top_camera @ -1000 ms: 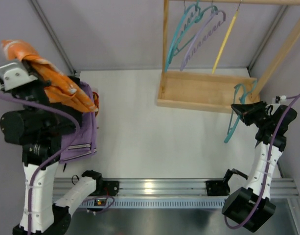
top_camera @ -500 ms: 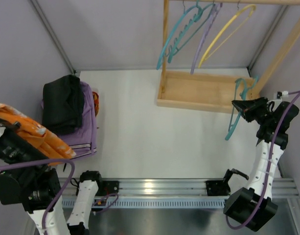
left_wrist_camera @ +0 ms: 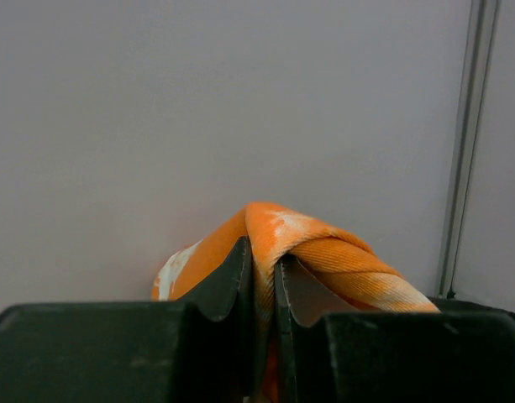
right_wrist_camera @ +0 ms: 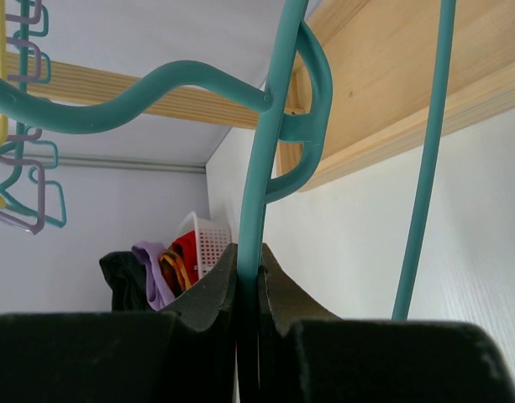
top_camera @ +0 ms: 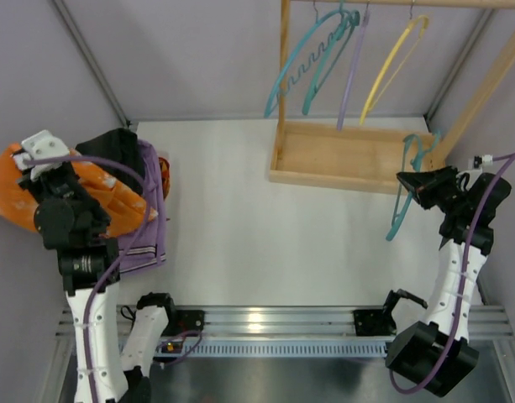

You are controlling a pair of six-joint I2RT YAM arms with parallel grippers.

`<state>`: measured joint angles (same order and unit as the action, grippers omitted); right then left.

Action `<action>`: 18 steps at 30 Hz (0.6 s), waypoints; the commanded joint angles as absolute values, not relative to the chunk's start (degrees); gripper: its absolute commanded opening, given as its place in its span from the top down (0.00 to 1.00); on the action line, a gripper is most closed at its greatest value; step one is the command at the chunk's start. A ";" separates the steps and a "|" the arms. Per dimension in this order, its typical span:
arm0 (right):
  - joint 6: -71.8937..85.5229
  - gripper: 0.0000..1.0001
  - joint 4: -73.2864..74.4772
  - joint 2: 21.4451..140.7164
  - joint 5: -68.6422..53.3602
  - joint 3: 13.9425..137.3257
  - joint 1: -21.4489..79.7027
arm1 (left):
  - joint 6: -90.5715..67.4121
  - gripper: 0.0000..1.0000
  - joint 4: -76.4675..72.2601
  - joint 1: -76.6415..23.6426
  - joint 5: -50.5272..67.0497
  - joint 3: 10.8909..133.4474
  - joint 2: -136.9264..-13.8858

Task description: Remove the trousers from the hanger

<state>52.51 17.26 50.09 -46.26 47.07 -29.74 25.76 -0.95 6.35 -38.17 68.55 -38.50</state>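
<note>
Trousers (top_camera: 114, 195) are pinched by our left claw (left_wrist_camera: 264, 262), its jaws drawn nearly together on a fold of the orange cloth, close to the left wall. From that claw the garment drapes rightward, toward the middle of the bench (top_camera: 257, 218). From above, its free end overlaps the black folded cloth (top_camera: 114, 149) lying on the purple cloth (top_camera: 152, 222); whether it touches that pile we cannot tell.

Far across the bench, our right claw (right_wrist_camera: 249, 273) is clamped tight on a thin bar of the hanger (right_wrist_camera: 278, 126). The hanger's long axis runs from the near corner of the wooden rack (top_camera: 349, 159) back toward the bench's near edge. No cloth hangs on it, so we judge the garment is already off; the two are well apart.

What comes next turns on the left side, as we read it. The pile lies just to the right of the left claw, and that arm is by far the nearer one.

On the rack's rail hang a wavy teal hanger (top_camera: 310, 65), a purple hanger (top_camera: 352, 67) and a yellow hanger (top_camera: 391, 63). In the right wrist view a white basket (right_wrist_camera: 205, 239) sits beside the pile and seems to hold something red; what it is, we cannot tell.
</note>
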 commanded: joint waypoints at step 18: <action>37.36 1.00 25.04 53.52 -49.31 69.33 -29.36 | 16.79 1.00 -23.73 6.77 -21.35 62.85 -75.31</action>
